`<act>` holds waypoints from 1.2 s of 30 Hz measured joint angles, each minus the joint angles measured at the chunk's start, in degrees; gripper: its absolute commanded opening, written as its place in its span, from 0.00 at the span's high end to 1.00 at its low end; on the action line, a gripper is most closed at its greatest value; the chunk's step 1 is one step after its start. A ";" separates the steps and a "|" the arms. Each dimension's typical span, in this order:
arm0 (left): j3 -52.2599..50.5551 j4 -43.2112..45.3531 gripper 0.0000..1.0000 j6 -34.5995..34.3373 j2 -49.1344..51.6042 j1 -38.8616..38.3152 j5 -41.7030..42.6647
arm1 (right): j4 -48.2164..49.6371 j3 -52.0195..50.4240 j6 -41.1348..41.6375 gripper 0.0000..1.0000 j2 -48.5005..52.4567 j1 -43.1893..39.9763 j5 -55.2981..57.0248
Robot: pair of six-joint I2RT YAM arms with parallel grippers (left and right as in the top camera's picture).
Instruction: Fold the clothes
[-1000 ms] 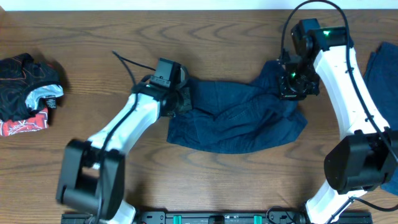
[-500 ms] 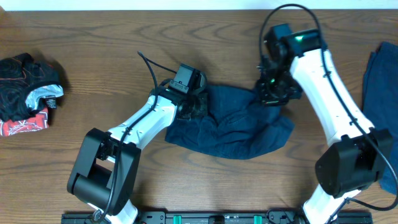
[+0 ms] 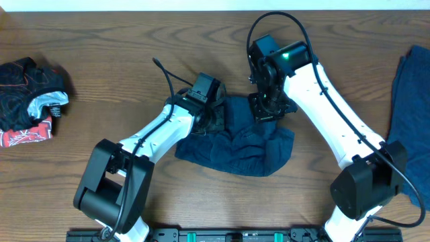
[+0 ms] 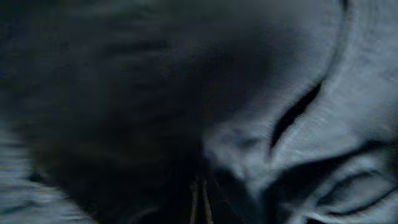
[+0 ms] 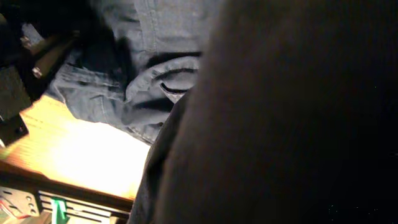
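Two arms work over one crumpled pair of navy shorts at the centre of the table. The left gripper is clamped tight on the 10 o'clock corner of the shorts, and the right gripper on the 1 o'clock corner. One blue garment lies at the 3 o'clock edge and one dark heap at 9 o'clock, with bare wood between.

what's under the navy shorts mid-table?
Wooden table shows all around the shorts. The bunched cloth hides whatever lies beneath. The left gripper and right gripper grip its top edge, jaws buried in cloth.

Bright overhead — wrist views seemingly blurred
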 measured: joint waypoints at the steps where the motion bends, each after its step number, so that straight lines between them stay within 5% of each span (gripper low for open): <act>1: 0.00 -0.46 0.94 -0.22 -0.17 0.46 -1.33 | 0.09 0.02 0.17 0.99 0.28 0.15 -0.02; 10: 0.00 -4.87 0.94 -1.22 -5.73 7.02 -11.04 | 2.62 0.02 0.92 0.99 3.50 2.51 -0.02; 31: 0.00 -11.72 0.94 -0.72 -14.03 14.93 -15.28 | 5.55 0.02 5.90 0.99 4.11 10.56 3.21; 32: 0.00 -11.72 0.94 -0.70 -14.40 15.17 -15.28 | 5.60 0.02 6.08 0.96 4.11 10.58 3.28; 34: 0.00 -11.69 0.94 -0.61 -15.41 15.69 -15.28 | 5.84 0.02 6.29 0.66 4.11 10.58 3.45; 36: 0.00 -11.72 0.94 -0.59 -16.50 16.24 -15.39 | 6.49 0.02 6.54 0.66 4.11 10.60 3.61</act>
